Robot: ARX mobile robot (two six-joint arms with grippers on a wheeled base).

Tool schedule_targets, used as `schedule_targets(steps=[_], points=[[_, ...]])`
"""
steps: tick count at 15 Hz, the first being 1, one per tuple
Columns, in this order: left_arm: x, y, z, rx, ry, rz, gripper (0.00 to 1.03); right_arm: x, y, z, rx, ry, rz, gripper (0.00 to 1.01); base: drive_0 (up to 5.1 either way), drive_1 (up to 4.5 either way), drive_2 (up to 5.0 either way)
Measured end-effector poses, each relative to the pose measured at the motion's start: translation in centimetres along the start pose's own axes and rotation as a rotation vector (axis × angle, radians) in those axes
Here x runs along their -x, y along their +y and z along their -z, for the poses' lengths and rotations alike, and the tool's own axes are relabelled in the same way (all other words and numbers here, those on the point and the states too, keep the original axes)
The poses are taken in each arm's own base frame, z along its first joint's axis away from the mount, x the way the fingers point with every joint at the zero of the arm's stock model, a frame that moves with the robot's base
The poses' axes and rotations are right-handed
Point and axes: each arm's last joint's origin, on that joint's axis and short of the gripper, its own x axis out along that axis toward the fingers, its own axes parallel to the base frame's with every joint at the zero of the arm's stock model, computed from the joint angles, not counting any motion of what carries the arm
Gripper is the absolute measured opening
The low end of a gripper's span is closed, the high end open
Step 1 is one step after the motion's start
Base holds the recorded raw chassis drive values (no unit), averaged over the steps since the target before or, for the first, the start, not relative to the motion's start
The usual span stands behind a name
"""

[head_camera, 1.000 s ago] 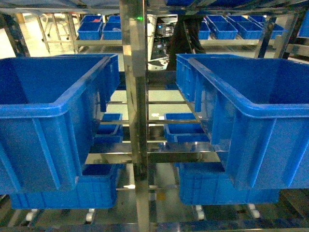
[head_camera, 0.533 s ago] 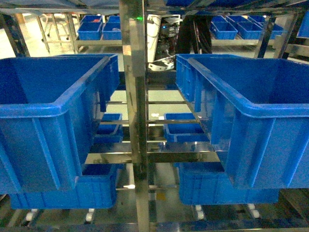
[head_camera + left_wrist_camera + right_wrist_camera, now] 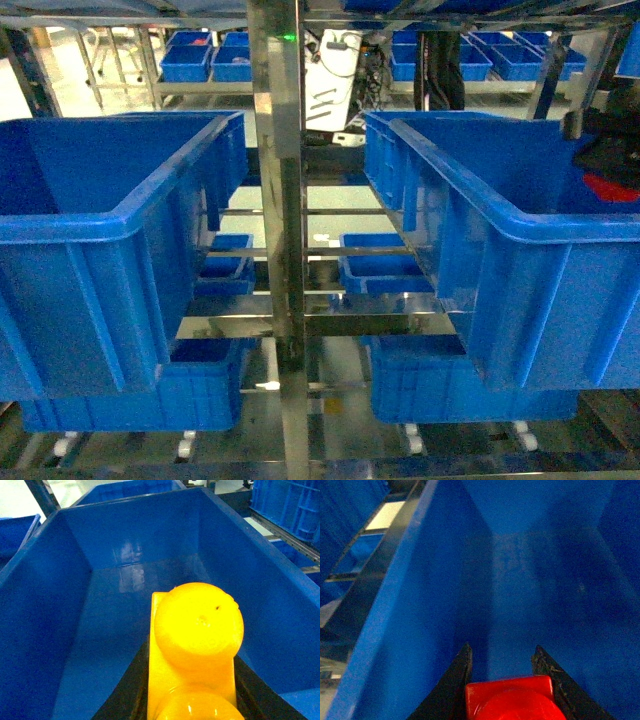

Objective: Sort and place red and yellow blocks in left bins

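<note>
Two bricks are in hand. The left gripper (image 3: 190,700) clamps the yellow brick (image 3: 195,645) by its flat sides, over a blue bin (image 3: 45,605). The right gripper (image 3: 502,667) pinches the red brick (image 3: 512,697) over another bin (image 3: 420,580). Both look light, rigid and glossy, so likely slippery; flat side faces below the studs seem the surest hold.

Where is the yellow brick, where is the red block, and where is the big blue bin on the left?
yellow brick (image 3: 197,625): left wrist view, on its round front stud.
red block (image 3: 512,697): right wrist view, on its top face.
left blue bin (image 3: 110,225): head view, on its front rim.
</note>
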Motion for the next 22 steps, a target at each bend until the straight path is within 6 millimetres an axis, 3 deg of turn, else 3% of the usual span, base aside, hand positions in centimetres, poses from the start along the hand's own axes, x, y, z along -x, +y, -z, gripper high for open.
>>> schedule_targets(steps=[3, 6, 7, 10, 12, 14, 17, 19, 20, 22], points=[[0.0, 0.0, 0.0, 0.0, 0.0, 0.0, 0.28, -7.1, -0.3, -0.2, 0.083, 0.009, 0.088, 0.29, 0.0, 0.0, 0.0], [0.0, 0.0, 0.0, 0.0, 0.001, 0.001, 0.28, -9.2, 0.7, -0.4, 0.122, -0.047, 0.099, 0.3, 0.0, 0.0, 0.0], [0.0, 0.0, 0.0, 0.0, 0.001, 0.0, 0.28, -9.2, 0.6, -0.3, 0.12, -0.056, 0.093, 0.42, 0.0, 0.0, 0.0], [0.0, 0.0, 0.0, 0.0, 0.0, 0.0, 0.28, -5.8, -0.1, 0.1, 0.116, -0.081, 0.063, 0.76, 0.0, 0.0, 0.0], [0.0, 0.0, 0.0, 0.0, 0.0, 0.0, 0.28, -0.9, -0.8, -0.4, 0.121, -0.14, 0.038, 0.99, 0.0, 0.0, 0.0], [0.0, 0.0, 0.0, 0.0, 0.0, 0.0, 0.28, 3.7, -1.3, -0.1, 0.114, -0.161, 0.02, 0.97, 0.0, 0.0, 0.0], [0.0, 0.0, 0.0, 0.0, 0.0, 0.0, 0.28, 10.9, -2.7, 3.4, 0.073, -0.084, 0.004, 0.98, 0.0, 0.0, 0.0], [0.0, 0.0, 0.0, 0.0, 0.0, 0.0, 0.28, 14.6, -3.0, 3.5, 0.046, -0.106, 0.018, 0.98, 0.0, 0.0, 0.0], [0.0, 0.0, 0.0, 0.0, 0.0, 0.0, 0.28, 15.9, -2.8, 3.2, 0.048, -0.133, 0.012, 0.98, 0.0, 0.0, 0.0], [0.0, 0.0, 0.0, 0.0, 0.0, 0.0, 0.28, 16.4, -2.5, 3.2, 0.055, -0.143, -0.015, 0.98, 0.0, 0.0, 0.0]])
